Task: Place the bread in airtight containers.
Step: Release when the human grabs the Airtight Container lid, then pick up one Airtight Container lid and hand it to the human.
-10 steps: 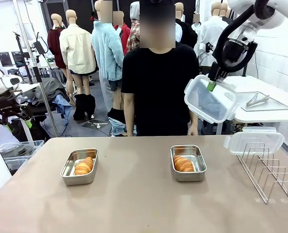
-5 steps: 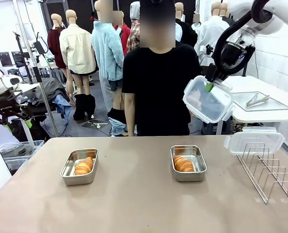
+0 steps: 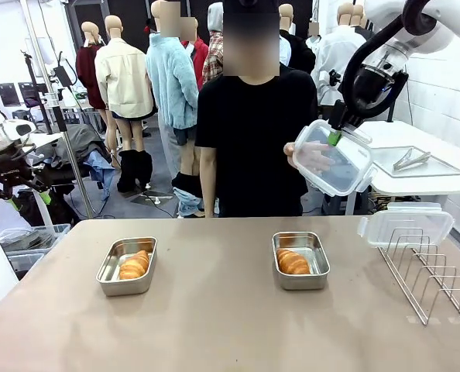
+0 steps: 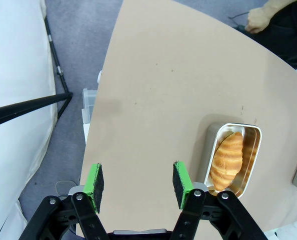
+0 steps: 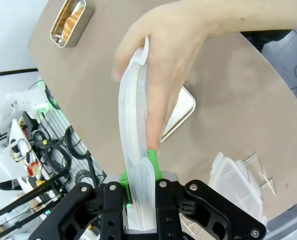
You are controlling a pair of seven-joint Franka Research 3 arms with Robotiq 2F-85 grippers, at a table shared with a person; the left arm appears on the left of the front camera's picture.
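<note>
Two steel airtight containers sit open on the table, the left one [image 3: 110,271] and the right one [image 3: 317,260]. Each holds one piece of golden bread [image 3: 134,264] [image 3: 293,262]. High above the right tub my right gripper [image 3: 336,138] is shut on the rim of a clear lid [image 3: 340,164]. The person's hand [image 3: 309,155] grips the lid's other side. The right wrist view shows the lid [image 5: 133,120] edge-on between my right gripper's [image 5: 138,172] green pads, with the hand [image 5: 173,60] wrapped around it. My left gripper [image 4: 137,185] hangs open over the table's left edge, beside the left tub [image 4: 252,150] and its bread [image 4: 227,160].
A second clear lid [image 3: 406,225] rests on a wire rack [image 3: 431,279] at the table's right side. The person stands at the far edge in a black shirt. A side table with a flat steel tray [image 3: 412,161] is behind on the right.
My right gripper brought the lid slightly left and lower. The person's hand has come up and taken hold of the lid. The left arm stayed still.
</note>
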